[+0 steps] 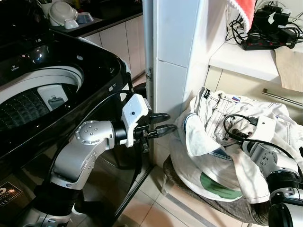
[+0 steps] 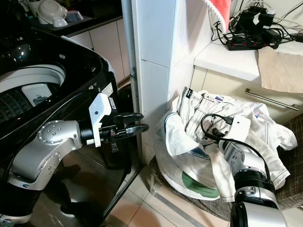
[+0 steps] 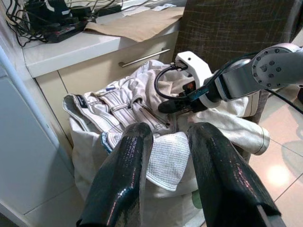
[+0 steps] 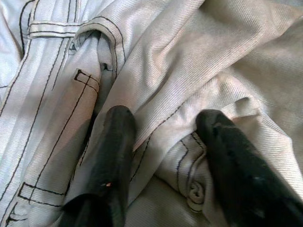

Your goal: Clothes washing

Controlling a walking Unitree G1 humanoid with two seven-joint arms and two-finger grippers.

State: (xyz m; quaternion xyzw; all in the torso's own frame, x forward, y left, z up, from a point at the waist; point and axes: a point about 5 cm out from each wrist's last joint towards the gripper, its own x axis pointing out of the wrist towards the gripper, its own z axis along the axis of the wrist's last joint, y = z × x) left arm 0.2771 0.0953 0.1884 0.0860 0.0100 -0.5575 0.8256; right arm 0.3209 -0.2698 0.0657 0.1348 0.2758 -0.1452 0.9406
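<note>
On the chair: laundry (image 1: 213, 142).

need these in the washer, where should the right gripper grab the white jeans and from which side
Best bet: the raised fold of the white jeans between the right gripper's open fingers, near the stitched pocket seams. Come straight down from above, since the jeans lie bunched on top of the pile and that ridge stands up enough to pinch.

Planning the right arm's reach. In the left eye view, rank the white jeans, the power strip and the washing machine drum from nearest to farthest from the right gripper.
1. white jeans: the right gripper is pressed into the fabric with open fingers.
2. power strip: on the counter above and behind the pile.
3. washing machine drum: far across on the robot's left, beyond the left gripper.
</note>
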